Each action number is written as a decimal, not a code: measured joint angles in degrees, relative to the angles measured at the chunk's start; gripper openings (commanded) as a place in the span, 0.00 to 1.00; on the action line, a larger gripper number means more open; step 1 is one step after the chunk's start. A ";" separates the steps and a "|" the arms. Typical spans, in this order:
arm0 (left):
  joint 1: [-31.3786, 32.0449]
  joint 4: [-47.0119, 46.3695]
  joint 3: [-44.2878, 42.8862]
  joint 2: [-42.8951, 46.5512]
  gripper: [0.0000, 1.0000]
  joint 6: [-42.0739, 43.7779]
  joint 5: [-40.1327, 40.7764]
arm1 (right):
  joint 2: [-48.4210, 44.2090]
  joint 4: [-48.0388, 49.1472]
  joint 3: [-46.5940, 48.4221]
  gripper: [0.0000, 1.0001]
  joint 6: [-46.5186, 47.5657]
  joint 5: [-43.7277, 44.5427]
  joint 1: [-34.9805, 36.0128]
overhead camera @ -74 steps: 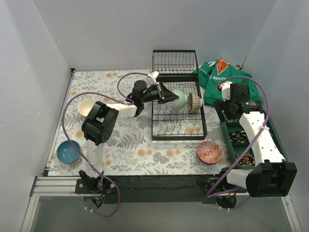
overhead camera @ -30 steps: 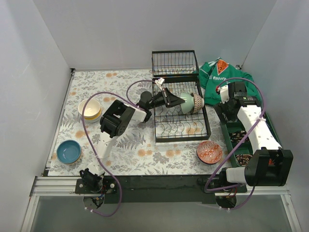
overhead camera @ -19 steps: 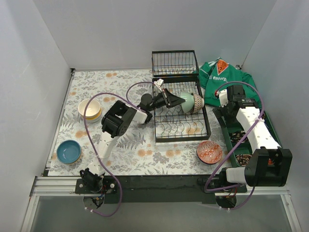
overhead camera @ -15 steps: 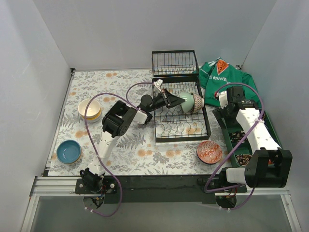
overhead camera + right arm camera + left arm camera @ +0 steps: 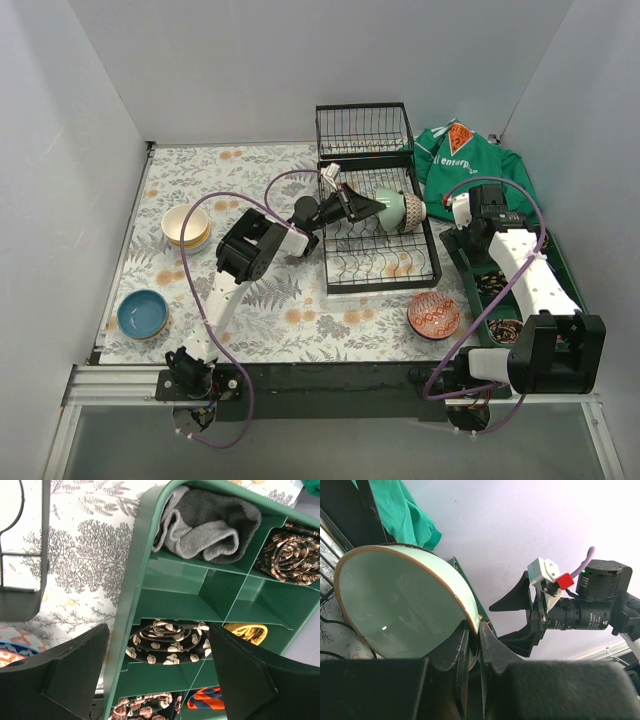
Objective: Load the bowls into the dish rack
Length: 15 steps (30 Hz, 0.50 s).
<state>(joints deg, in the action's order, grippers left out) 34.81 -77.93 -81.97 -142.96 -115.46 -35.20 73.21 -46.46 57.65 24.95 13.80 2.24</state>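
My left gripper (image 5: pixel 362 206) is shut on the rim of the mint green bowl (image 5: pixel 389 210), holding it on edge over the back rows of the black wire dish rack (image 5: pixel 380 262). In the left wrist view the fingers pinch the bowl (image 5: pixel 400 605) at its rim. A brown patterned bowl (image 5: pixel 412 210) stands on edge just right of it in the rack. A red patterned bowl (image 5: pixel 434 315), a blue bowl (image 5: pixel 142 313) and stacked cream and yellow bowls (image 5: pixel 186 225) sit on the table. My right gripper (image 5: pixel 449 216) is open and empty, right of the rack.
A green compartmented tray (image 5: pixel 200 595) with rolled socks and ties lies under my right gripper, along the right edge (image 5: pixel 520 300). A green shirt (image 5: pixel 455 160) lies at the back right. The rack's raised wire basket (image 5: pixel 364 130) stands at the back. White walls enclose the table.
My left gripper has carried the mint green bowl right, against the brown patterned bowl, and the whole rack has slid slightly right. My right arm has shifted a little forward.
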 measured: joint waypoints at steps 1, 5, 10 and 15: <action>0.11 0.09 -0.61 -0.28 0.00 0.04 -0.04 | -0.13 0.09 -0.22 0.89 0.13 -0.02 0.02; 0.28 0.07 -1.68 -0.96 0.00 0.26 -0.52 | -0.85 0.11 -0.44 0.89 0.55 0.00 0.00; 0.31 0.07 -1.55 -1.01 0.00 0.39 -0.57 | -1.75 0.13 -0.46 0.89 0.81 0.02 0.02; 0.24 -0.20 0.22 -0.37 0.00 0.42 0.42 | -1.77 0.28 -0.57 0.89 0.98 0.02 0.02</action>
<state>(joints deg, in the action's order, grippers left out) 35.05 -78.13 -81.76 -143.33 -115.04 -34.79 71.44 -46.17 57.08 25.93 13.82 2.26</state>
